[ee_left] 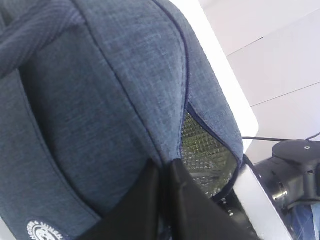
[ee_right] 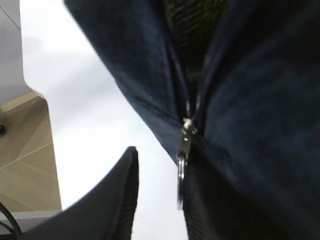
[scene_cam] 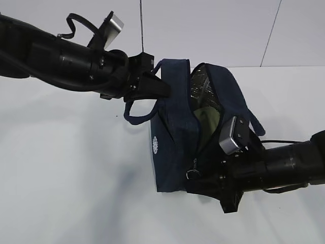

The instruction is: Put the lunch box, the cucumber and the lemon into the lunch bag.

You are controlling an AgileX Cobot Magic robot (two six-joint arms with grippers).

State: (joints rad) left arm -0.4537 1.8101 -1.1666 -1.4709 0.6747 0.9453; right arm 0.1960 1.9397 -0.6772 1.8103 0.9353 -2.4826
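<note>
Right gripper [scene_cam: 216, 180], state unclear, at centre-frame bag [scene_cam: 172, 147] zipper; left gripper [scene_cam: 152, 84] pinching bag fabric; green item inside; likely zipping next.

You have two black arms, the left arm [scene_cam: 61, 61] and the right arm [scene_cam: 284, 170], each of thick cylindrical links. Each wrist carries a silver-faced camera block [scene_cam: 231, 136], and thin black cables [scene_cam: 76, 23] loop alongside.
</note>
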